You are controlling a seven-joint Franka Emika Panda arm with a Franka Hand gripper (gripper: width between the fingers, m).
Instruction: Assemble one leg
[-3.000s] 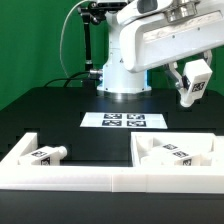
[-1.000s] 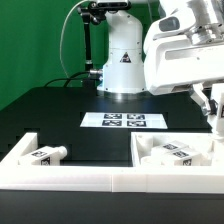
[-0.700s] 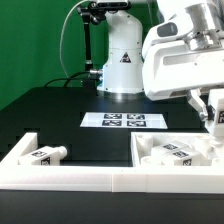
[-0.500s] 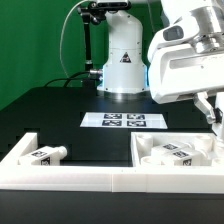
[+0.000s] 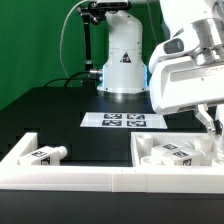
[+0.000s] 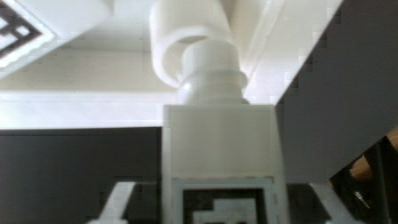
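In the wrist view a white leg fills the middle, with a black-and-white tag on its side and its round screw end pointing away. My gripper is shut on the leg, one finger on each side of the tagged part. In the exterior view the gripper hangs at the far right edge above the tray's right compartment, and the held leg is hard to make out there. Another leg lies in the tray's left compartment.
A white tray spans the front. Its right compartment holds two white tagged legs. The marker board lies on the black table behind it. The arm's white base stands at the back.
The arm has swung toward the exterior view's right and come lower, nearer the tray's right compartment. The grip has stayed the same.
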